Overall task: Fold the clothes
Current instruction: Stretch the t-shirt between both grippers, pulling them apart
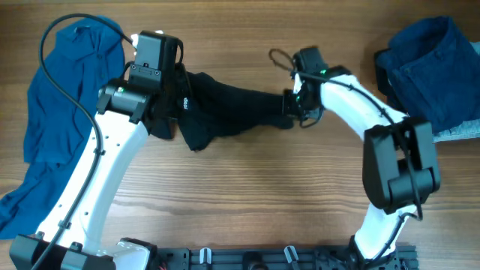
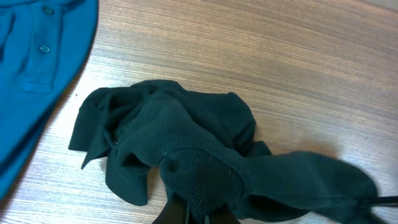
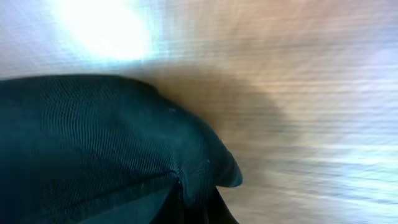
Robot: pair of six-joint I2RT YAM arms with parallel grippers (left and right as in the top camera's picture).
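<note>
The black top (image 1: 232, 109) is stretched in a bunched band across the middle of the table between my two grippers. My left gripper (image 1: 180, 101) is shut on its left end; in the left wrist view the black mesh cloth (image 2: 186, 155) bulges out of the jaws (image 2: 202, 214) and hangs crumpled over the wood. My right gripper (image 1: 294, 103) is shut on its right end; in the right wrist view the cloth (image 3: 93, 143) fills the left side above the jaws (image 3: 199, 208). A bright blue collared shirt (image 1: 56, 112) lies at the far left, and it also shows in the left wrist view (image 2: 37, 56).
A pile of navy pieces (image 1: 431, 71) lies at the back right, over something pale grey (image 1: 457, 133). The wooden table (image 1: 255, 195) shows bare in front of the arms. A black rail (image 1: 262, 259) runs along the front edge.
</note>
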